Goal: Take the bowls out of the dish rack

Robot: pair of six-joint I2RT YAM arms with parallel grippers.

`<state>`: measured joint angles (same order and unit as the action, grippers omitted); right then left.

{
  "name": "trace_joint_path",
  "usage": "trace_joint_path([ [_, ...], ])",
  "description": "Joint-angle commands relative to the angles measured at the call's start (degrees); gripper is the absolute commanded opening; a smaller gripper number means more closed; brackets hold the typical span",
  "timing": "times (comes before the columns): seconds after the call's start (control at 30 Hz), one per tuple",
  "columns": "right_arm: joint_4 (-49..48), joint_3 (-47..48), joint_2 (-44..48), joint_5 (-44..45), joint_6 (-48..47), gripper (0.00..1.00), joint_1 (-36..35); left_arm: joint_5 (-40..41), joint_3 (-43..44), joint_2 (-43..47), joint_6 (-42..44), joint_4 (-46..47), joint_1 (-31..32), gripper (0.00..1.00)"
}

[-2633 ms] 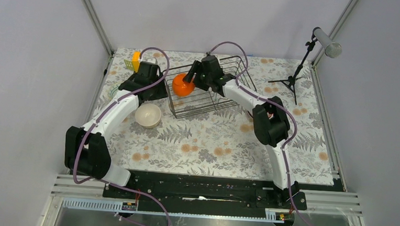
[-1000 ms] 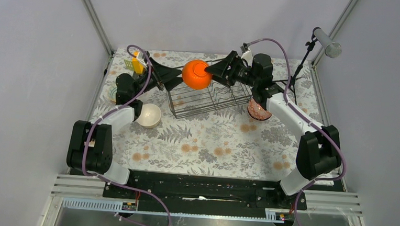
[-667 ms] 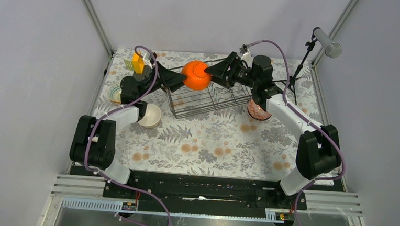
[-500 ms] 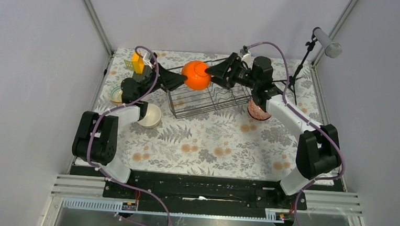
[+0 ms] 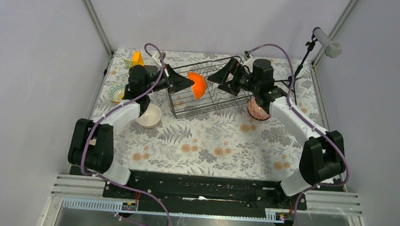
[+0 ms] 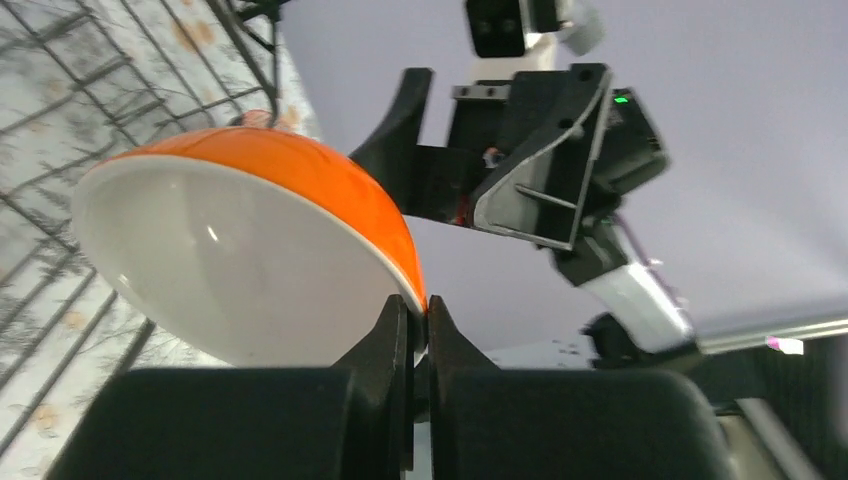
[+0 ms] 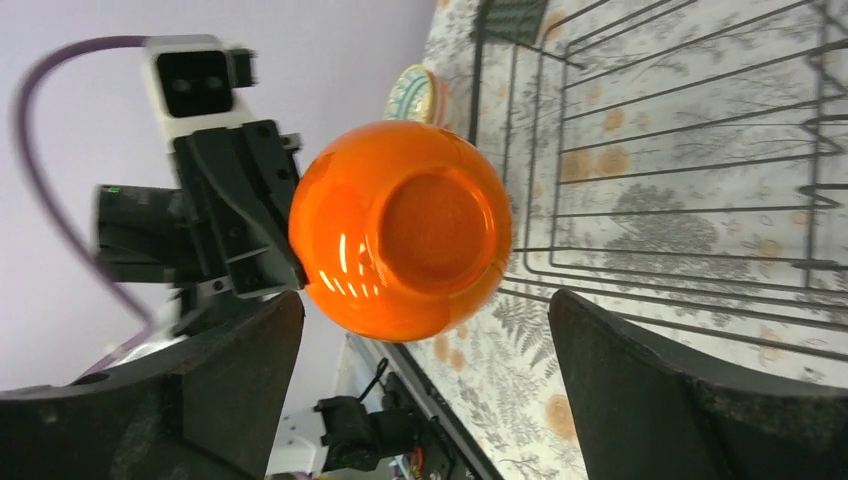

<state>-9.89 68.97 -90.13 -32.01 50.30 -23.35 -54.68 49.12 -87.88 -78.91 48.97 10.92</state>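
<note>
We see left gripper (image 6: 418, 312) pinched shut on orange bowl (image 6: 250, 190) rim (white inside faces left wrist camera), bowl aloft over dish rack (image 5: 214, 107); right gripper (image 5: 217, 75) spread wide, not touching bowl.

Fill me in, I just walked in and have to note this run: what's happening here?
Two robot arms are unloading bowls from the black wire dish rack. The left claw is shut on the rim of the orange bowl, holding it in the air over the rack's left part. The right claw stands open facing the bowl's underside, not touching it. Three more bowls sit on the table: a beige one and a zigzag one left of the rack, a pink patterned one to its right.
</note>
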Motion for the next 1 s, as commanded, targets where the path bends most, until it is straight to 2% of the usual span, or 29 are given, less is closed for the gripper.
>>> trace_joint_path([
  [0.0, 9.0, 3.8, 4.2, 6.3, -8.3, 1.00, -0.3, 7.5, 12.6, 6.8, 34.1, -41.3, 4.3, 0.00],
  [0.07, 14.0, 5.3, 4.4, 8.3, -11.0, 1.00, -0.2, 11.9, 16.4, 6.6, 42.4, -52.1, 6.9, 0.00],
  [0.13, 17.6, 6.4, 4.6, 10.3, -13.2, 1.00, -0.3, 14.8, 18.2, 6.6, 46.5, -57.5, 9.4, 0.00],
  [0.27, 23.3, 7.3, 6.0, 17.3, -15.3, 0.99, -0.3, 20.1, 18.6, 8.5, 50.1, -62.4, 14.1, 0.00],
  [0.4, 28.6, 6.6, 8.5, 28.3, -15.1, 1.00, -0.3, 25.3, 19.7, 10.2, 55.1, -67.6, 20.7, 0.00],
  [0.6, 33.8, 2.4, 13.8, 41.3, -14.5, 1.00, -0.3, 38.1, 23.2, 9.5, 66.2, -77.1, 36.1, 0.00],
  [0.73, 34.7, -0.7, 17.5, 44.6, -14.0, 1.00, -0.2, 47.0, 24.9, 5.1, 70.4, -81.5, 43.8, 0.00],
  [0.97, 38.7, -5.0, 22.3, 47.3, -13.6, 1.00, -0.3, 62.4, 30.1, -7.8, 77.5, -87.9, 52.2, 0.00],
])
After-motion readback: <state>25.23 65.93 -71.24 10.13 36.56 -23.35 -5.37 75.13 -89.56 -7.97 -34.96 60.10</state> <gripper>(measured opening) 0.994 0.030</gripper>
